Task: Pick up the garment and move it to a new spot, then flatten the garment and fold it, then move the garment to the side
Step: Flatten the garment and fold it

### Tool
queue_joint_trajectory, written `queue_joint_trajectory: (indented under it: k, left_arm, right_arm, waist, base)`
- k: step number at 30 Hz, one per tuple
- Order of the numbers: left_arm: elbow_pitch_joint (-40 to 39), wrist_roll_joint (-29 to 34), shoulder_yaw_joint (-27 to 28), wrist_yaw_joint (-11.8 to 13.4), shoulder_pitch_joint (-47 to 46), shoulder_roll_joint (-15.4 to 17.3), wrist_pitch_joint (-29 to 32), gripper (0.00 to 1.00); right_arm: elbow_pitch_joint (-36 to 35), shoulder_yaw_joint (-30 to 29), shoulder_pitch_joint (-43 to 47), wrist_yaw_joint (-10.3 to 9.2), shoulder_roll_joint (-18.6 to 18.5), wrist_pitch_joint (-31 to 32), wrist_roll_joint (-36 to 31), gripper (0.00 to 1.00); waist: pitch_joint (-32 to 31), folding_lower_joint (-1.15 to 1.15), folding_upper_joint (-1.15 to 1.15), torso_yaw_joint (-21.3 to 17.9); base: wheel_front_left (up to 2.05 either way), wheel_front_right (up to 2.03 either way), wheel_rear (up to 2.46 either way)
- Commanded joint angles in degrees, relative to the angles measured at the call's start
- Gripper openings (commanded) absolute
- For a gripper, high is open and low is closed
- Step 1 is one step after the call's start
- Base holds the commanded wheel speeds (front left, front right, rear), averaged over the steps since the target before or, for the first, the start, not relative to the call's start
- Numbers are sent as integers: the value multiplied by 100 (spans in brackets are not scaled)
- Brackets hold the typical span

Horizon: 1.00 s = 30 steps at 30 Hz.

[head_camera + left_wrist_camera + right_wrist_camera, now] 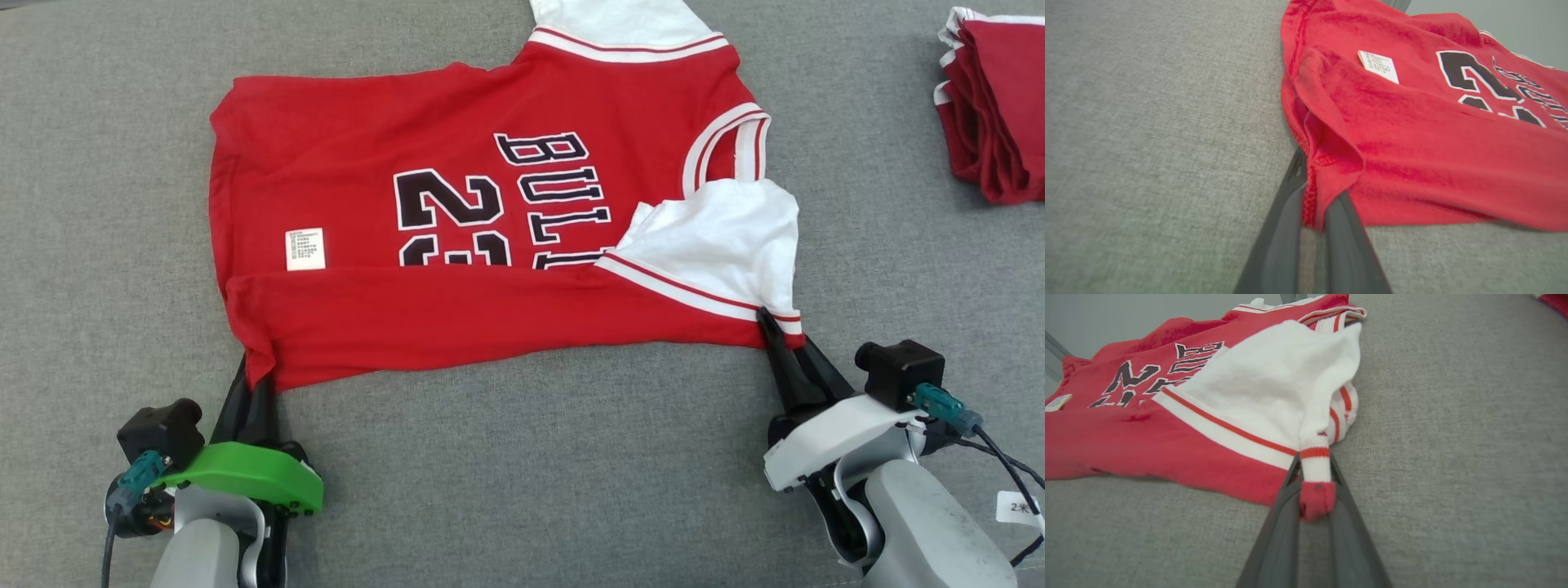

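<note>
Our left fingers [249, 408] and right fingers [784, 367] each pinch a thin jersey [367, 188] corner; uneven lifting might slip one.

I have a grey woven cloth surface [506, 474] spread flat across the whole head view, its texture even from edge to edge. Near the upper right corner sits a stack of folded red garments [992, 106] with white trim, cut off by the frame. Its layers show as stepped folds down the left side. In the right wrist view, a sliver of red cloth [1557, 298] peeks in at the top right corner, resting on the same grey weave. Beyond the far edge of the surface, the wrist views give me a pale plain wall [1494, 24]. A thin grey bar [1053, 345] slants against it, blurred.
</note>
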Motion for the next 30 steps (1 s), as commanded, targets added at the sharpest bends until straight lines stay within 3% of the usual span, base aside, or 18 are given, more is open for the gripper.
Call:
queue_joint_trajectory:
  k: [1,10,18,19,20,21,22,30]
  left_arm:
    - [26,-38,-37,-25,163,61,72,0]
    - [-828,-42,-70,18,817,426,539,0]
    - [-1545,-230,-65,166,1614,482,1233,0]
    - [-1565,-251,-58,196,1708,478,1303,20]
    - [-1581,-257,-61,223,1763,479,1338,88]
    - [-1611,-245,-78,252,1807,462,1345,100]
    - [-1643,-242,-79,290,1823,427,1313,100]
    - [-2151,240,-107,712,1750,245,330,100]
  right_arm:
    - [-67,-38,110,-18,-83,12,43,0]
    - [-997,-284,1168,-17,-135,6,-12,0]
    - [-1422,-325,2122,-17,69,210,-49,0]
    - [-1457,-332,2198,-17,104,244,-32,0]
    - [-1489,-355,2233,-17,118,269,-38,7]
    - [-1527,-386,2250,-17,131,275,-65,43]
    - [-1556,-396,2255,-17,144,291,-90,100]
    - [-2133,-717,1915,-14,154,268,-546,100]
  waist:
    - [-60,0,0,24]
    - [-422,0,0,74]
    - [-761,0,0,17]
    - [-803,0,0,6]
    - [-817,0,0,1]
    - [-833,0,0,-4]
    - [-847,0,0,-2]
    - [-997,0,0,-21]
  base:
    - [0,0,0]
    - [0,0,0]
    - [0,0,0]
    - [0,0,0]
    - [0,0,0]
    - [0,0,0]
    - [0,0,0]
    - [0,0,0]
